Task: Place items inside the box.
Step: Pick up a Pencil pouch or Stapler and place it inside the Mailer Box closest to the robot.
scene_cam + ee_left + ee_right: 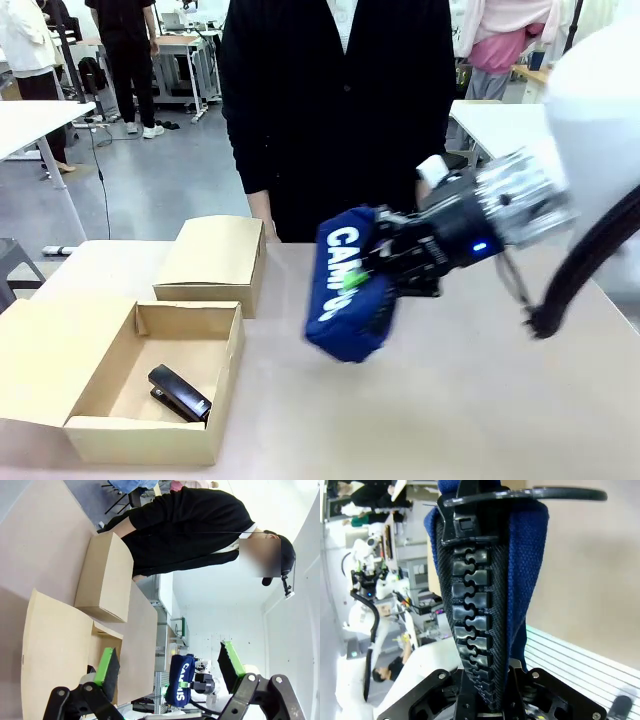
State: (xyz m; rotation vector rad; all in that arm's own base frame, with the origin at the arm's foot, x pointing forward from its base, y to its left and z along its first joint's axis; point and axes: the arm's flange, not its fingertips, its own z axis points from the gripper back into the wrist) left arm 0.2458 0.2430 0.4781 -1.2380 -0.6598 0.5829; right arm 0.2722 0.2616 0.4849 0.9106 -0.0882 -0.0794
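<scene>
My right gripper (368,272) is shut on the navy pencil case lettered "CAMPUS" (347,295), holding it in the air above the table, right of the open box (150,385). In the right wrist view the case's black zip (472,620) runs up from between my fingers. A black stapler (180,393) lies inside the open box. My left gripper (170,667) is open with nothing between its green pads (106,662), looking along the table past the box; the navy case (180,686) hangs far off.
A closed cardboard box (213,262) stands behind the open one, whose flap (45,355) lies flat to the left. A person in black (335,110) stands at the far side of the table. Bare tabletop (450,400) lies at front right.
</scene>
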